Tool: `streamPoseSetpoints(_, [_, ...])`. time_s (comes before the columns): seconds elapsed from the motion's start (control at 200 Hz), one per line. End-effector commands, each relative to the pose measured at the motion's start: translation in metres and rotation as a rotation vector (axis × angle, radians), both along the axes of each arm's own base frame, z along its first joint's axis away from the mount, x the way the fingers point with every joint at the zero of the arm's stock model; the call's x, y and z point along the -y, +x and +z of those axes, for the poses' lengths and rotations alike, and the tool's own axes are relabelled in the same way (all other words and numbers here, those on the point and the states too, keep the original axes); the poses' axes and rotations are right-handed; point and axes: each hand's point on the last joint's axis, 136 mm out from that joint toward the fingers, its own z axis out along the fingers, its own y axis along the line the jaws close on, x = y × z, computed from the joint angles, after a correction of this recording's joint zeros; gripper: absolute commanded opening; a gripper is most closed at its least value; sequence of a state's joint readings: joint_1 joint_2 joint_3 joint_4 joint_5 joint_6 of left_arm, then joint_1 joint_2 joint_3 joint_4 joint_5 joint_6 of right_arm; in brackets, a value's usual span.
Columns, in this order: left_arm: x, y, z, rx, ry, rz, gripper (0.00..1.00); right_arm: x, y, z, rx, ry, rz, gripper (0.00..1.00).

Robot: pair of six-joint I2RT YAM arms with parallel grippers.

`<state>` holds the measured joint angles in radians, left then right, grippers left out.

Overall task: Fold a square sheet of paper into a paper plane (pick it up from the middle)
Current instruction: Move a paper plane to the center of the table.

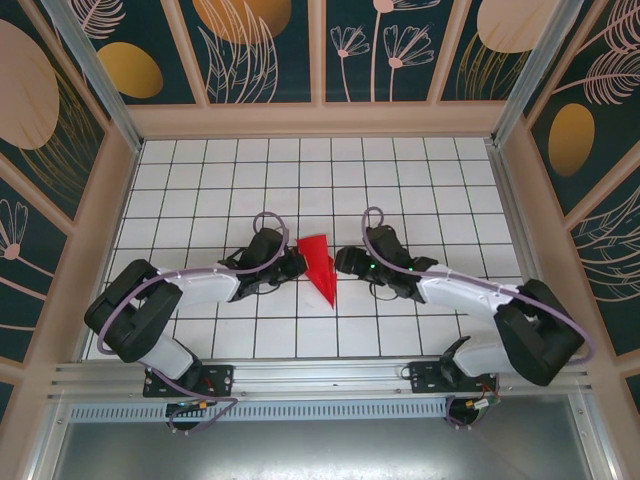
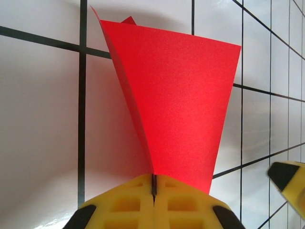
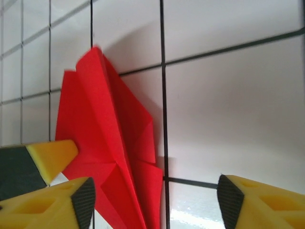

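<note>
Two arms reaching inward over the white gridded table (image 1: pixel 200 180), grippers almost meeting near its middle. Between them, the paper plane (image 1: pixel 320 265): bright red, folded into a narrow wedge, broad end toward the far wall, point toward the arm bases.

Left gripper (image 2: pixel 153 188): yellow fingers pressed tight together, pinching the left edge of the red paper at the seam between the pads. From that wrist, paper widening away from the grip, layers parting slightly along the left edge, shadow on the tiles beneath.

Right gripper (image 3: pixel 156 195): jaws apart and clamping nothing, straddling the lower end of the folded paper. One finger just beside the red layers, the other well clear over bare tile. Creased flaps fanned upward, a yellow-and-black fingertip of the left gripper against their left side.
</note>
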<state>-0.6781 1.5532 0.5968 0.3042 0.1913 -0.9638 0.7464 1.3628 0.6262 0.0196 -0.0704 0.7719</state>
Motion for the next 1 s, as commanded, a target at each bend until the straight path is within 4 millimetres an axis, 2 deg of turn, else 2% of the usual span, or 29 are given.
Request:
streamPoseSetpoints(0.0, [-0.001, 0.005, 0.003, 0.02, -0.037, 0.019, 0.0, -0.028, 0.003, 0.003, 0.038, -0.019, 0.103, 0.64])
streamPoseSetpoints(0.115, [-0.006, 0.004, -0.005, 0.006, -0.019, 0.029, 0.0, -0.045, 0.0, -0.005, 0.025, -0.047, 0.172, 0.59])
streamPoseSetpoints(0.27, [-0.011, 0.002, -0.013, -0.015, 0.007, 0.04, 0.0, -0.052, -0.001, -0.018, -0.01, -0.081, 0.193, 0.6])
streamPoseSetpoints(0.42, [-0.01, 0.003, -0.011, -0.01, 0.003, 0.036, 0.0, -0.065, -0.011, -0.017, -0.022, -0.049, 0.259, 0.57])
streamPoseSetpoints(0.656, [-0.009, 0.003, -0.01, -0.009, 0.005, 0.033, 0.0, -0.068, -0.021, -0.016, -0.037, -0.048, 0.285, 0.51])
streamPoseSetpoints(0.891, [-0.009, 0.004, -0.009, -0.007, 0.006, 0.032, 0.0, -0.067, -0.026, -0.015, -0.039, -0.06, 0.289, 0.5])
streamPoseSetpoints(0.996, [-0.009, 0.003, -0.009, -0.008, 0.006, 0.029, 0.0, -0.07, -0.024, -0.02, -0.046, -0.074, 0.297, 0.42])
